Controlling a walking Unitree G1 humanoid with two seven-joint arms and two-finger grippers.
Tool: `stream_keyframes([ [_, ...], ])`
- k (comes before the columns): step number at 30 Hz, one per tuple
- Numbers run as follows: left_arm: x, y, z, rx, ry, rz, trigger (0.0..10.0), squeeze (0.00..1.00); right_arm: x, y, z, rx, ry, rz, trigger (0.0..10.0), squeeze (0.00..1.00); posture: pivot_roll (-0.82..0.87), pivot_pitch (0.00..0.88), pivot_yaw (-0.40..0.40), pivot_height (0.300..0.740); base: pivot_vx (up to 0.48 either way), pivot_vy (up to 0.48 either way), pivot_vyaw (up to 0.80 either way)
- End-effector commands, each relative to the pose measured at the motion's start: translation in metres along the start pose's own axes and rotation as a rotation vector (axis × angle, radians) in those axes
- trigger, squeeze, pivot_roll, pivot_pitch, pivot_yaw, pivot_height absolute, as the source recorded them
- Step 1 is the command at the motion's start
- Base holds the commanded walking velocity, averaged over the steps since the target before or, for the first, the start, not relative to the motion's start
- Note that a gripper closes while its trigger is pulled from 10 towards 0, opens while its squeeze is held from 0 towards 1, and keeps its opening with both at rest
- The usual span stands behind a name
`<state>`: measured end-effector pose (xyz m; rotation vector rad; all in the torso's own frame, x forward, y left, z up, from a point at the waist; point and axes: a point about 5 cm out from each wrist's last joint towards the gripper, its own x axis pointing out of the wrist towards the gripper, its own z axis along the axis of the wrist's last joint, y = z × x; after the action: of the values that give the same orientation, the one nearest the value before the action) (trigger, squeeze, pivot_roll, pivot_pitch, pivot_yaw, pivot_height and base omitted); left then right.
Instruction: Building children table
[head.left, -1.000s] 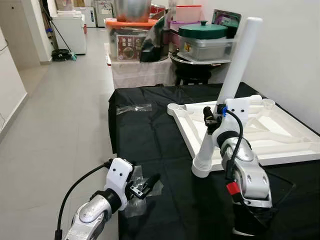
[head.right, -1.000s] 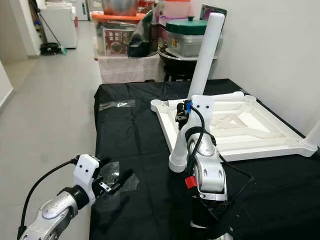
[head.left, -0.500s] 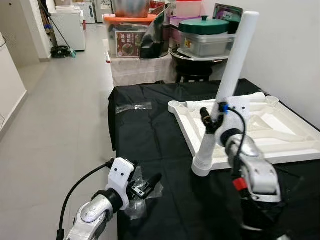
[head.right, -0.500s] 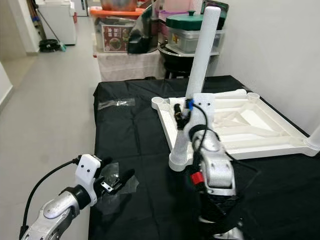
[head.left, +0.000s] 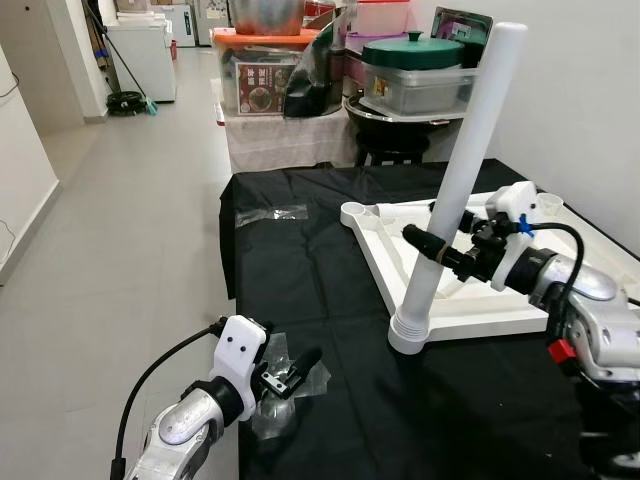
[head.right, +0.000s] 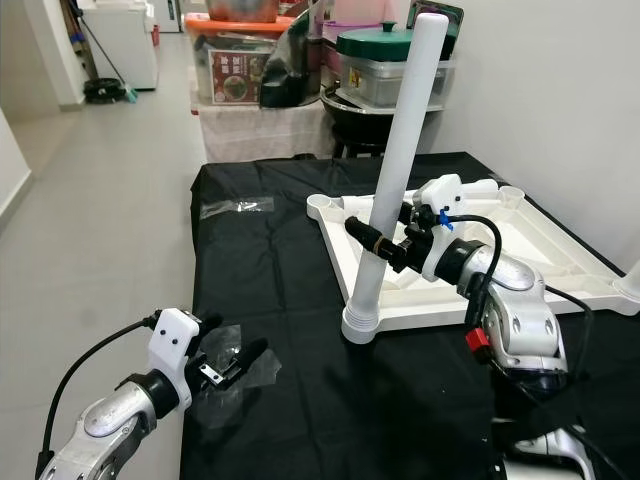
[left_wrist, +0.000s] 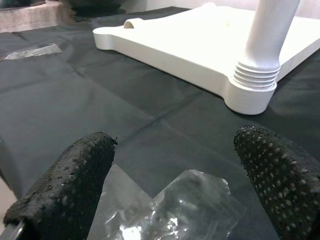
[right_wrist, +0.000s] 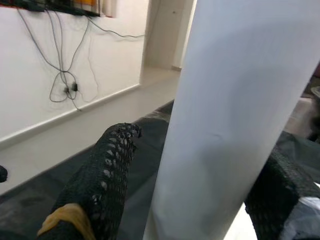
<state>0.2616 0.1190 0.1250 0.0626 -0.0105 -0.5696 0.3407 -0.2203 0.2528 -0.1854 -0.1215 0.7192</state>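
A white table top (head.left: 480, 320) lies upside down on the black-covered table. A white table leg (head.left: 470, 150) stands in its near-left corner socket, leaning a little to the right. My right gripper (head.left: 430, 245) reaches in from the right and straddles the lower part of the leg. In the right wrist view the leg (right_wrist: 235, 115) sits between the fingers, with a gap on one side, so the gripper is open. My left gripper (head.left: 290, 365) hovers open over a clear plastic bag (left_wrist: 185, 200) near the table's front left edge.
A second clear plastic piece (head.left: 268, 214) lies at the cloth's back left. Behind the table stands a low stand with a green-lidded box (head.left: 415, 75) and an orange-lidded box (head.left: 262, 70). Tiled floor (head.left: 120, 250) drops away on the left. A white wall runs on the right.
My right arm has swung from in front of the leg round to its right side, and its gripper now meets the leg sideways. The leg stays in its socket. The left arm is still.
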Motion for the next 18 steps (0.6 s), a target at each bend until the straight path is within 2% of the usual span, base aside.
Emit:
stream_keyframes([
  [1, 0.0, 0.0, 0.0, -0.004, 0.0, -0.004, 10.0, 0.0, 0.009, 0.001, -0.004, 0.012, 0.009, 0.035, 10.0, 0.0, 0.09, 0.0, -0.067, 0.74, 0.0, 0.0, 0.0],
  [7, 0.0, 0.001, 0.0, -0.002, -0.002, 0.002, 10.0, 0.0, 0.019, 0.0, -0.01, 0.022, 0.022, 0.041, 10.0, 0.0, 0.1, 0.0, -0.076, 0.74, 0.0, 0.0, 0.0],
  [8, -0.001, 0.001, 0.0, -0.003, -0.003, 0.008, 10.0, 0.0, 0.018, -0.002, -0.013, 0.03, 0.015, 0.083, 5.4, 0.0, 0.1, 0.0, -0.082, 0.74, 0.0, 0.0, 0.0],
  [10, -0.001, 0.001, 0.0, -0.003, -0.003, 0.008, 10.0, 0.0, 0.018, -0.002, -0.013, 0.03, 0.015, 0.083, 5.4, 0.0, 0.1, 0.0, -0.082, 0.74, 0.0, 0.0, 0.0],
  [11, -0.001, 0.001, 0.0, -0.004, -0.003, 0.01, 10.0, 0.0, 0.017, -0.003, -0.013, 0.033, 0.012, 0.098, 3.6, 0.0, 0.1, 0.0, -0.082, 0.74, 0.0, 0.0, 0.0],
  [12, -0.001, 0.001, 0.0, -0.004, -0.003, 0.01, 10.0, 0.0, 0.017, -0.003, -0.013, 0.033, 0.012, 0.098, 3.6, 0.0, 0.1, 0.0, -0.082, 0.74, 0.0, 0.0, 0.0],
  [13, -0.001, 0.001, 0.0, -0.004, -0.003, 0.01, 10.0, 0.0, 0.015, -0.005, -0.014, 0.04, 0.008, 0.102, 0.0, 0.0, 0.1, 0.0, -0.079, 0.74, 0.0, 0.0, 0.0],
  [18, -0.002, 0.0, -0.001, -0.006, -0.001, 0.006, 10.0, 0.0, 0.005, -0.009, -0.012, 0.044, 0.001, 0.119, 0.0, 0.0, 0.09, 0.0, -0.074, 0.74, 0.0, 0.0, 0.0],
])
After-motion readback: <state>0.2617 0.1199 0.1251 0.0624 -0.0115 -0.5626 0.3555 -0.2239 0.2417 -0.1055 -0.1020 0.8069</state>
